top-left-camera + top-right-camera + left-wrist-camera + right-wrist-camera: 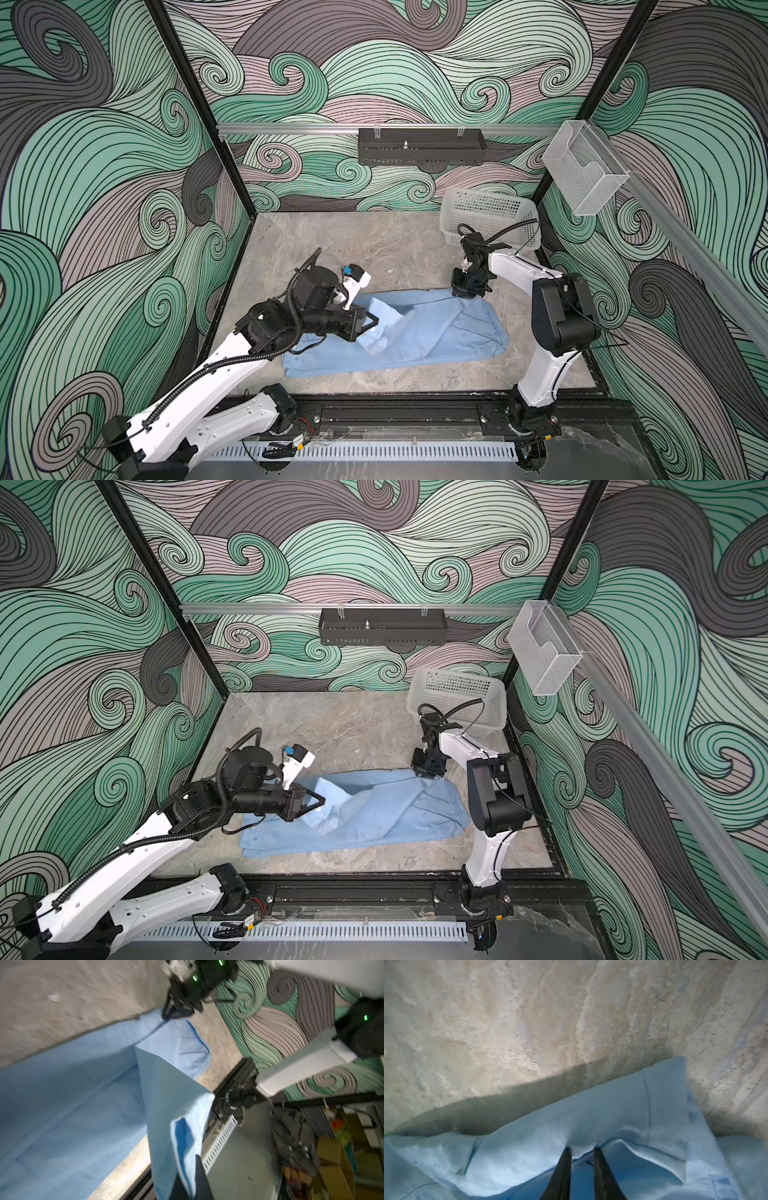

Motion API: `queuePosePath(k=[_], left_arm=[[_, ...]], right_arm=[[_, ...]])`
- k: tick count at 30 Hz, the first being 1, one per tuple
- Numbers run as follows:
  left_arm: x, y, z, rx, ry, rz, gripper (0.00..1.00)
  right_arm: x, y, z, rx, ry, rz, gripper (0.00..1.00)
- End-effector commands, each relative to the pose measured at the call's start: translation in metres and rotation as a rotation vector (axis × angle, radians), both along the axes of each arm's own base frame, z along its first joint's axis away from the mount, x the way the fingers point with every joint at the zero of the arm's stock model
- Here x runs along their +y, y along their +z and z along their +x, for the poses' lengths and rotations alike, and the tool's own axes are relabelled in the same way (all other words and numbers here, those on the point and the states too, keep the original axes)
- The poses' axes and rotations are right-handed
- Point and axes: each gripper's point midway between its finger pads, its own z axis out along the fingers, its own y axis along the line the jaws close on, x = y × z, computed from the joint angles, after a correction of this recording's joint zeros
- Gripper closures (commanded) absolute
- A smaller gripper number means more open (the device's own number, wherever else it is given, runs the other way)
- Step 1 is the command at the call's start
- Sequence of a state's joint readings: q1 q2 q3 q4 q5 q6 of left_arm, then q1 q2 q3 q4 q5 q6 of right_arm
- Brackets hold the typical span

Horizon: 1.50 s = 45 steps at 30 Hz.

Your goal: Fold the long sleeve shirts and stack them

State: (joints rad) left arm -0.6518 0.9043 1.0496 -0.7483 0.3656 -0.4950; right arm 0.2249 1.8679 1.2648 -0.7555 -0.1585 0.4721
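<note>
Swirling green wallpaper rings a grey marble desk (374, 241). The long sleeve shirt (436, 332) lies mid-desk with its long axis running 9 to 3 o'clock, and I can't make out the collar end. Now the left end effector (369, 322) is clamped tight on a raised flap at 9 o'clock. Over at the 1 o'clock edge, the right end effector (581, 1150) nips a pucker of cloth, jaws nearly together. Danger: thin cloth could slip that shallow pinch, or uneven pulls could skew the fold.

Walls (374, 62): green, grey and pink wave pattern.
Floor (374, 241): grey marble-like surface.
Black tray (419, 151): on rail (291, 129), upper centre.
</note>
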Motion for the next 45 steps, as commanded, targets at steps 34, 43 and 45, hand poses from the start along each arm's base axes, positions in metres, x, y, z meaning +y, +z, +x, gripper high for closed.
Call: queuePosePath(k=[34,43,45], left_arm=[[0.18,-0.179,0.076,0.424,0.809,0.352,1.0],[0.18,-0.199,0.072,0.549,0.784,0.382,0.93],[0.179,-0.2,0.072,0.563,0.779,0.383,0.89]], right_arm=[[-0.02,0.023,0.021,-0.116,-0.049,-0.072,0.54],[-0.014,0.074,0.001,-0.205,-0.019,-0.046,0.37],[-0.013,0.076,-0.006,-0.205,-0.017,-0.037,0.35]])
